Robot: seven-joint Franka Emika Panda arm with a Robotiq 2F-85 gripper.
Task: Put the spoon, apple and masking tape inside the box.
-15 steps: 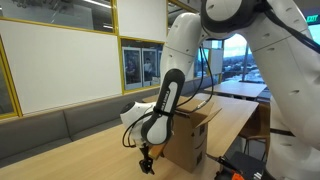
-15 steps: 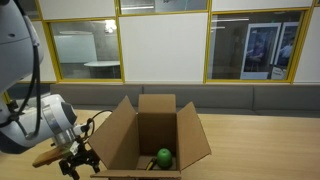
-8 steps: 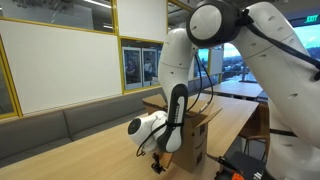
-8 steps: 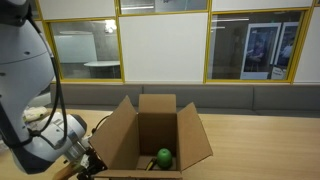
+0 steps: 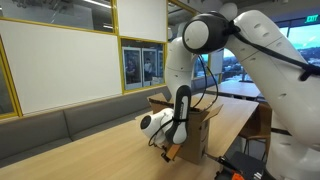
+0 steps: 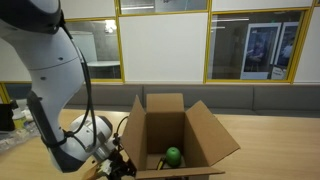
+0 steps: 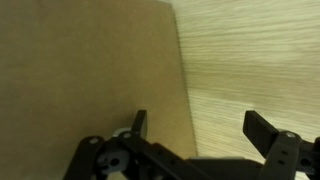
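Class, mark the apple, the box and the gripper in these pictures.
apple (image 6: 173, 155): in an exterior view, middle of the green fruit.
box (image 6: 165, 128): in an exterior view, inner back wall.
gripper (image 7: 197, 122): wrist view, midway between its open fingertips.

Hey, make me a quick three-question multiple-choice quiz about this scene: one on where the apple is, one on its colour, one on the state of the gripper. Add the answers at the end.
1. Where is the apple?
A) inside the box
B) on the floor
C) on top of a closed flap

2. What colour is the apple?
A) red
B) yellow
C) green

3. How is the gripper?
A) shut on a spoon
B) open
C) shut on a roll of tape

Answers:
1 A, it lies at the bottom of the open box in an exterior view.
2 C, it is bright green against the brown cardboard.
3 B, the wrist view shows its jaws standing wide apart with nothing held.
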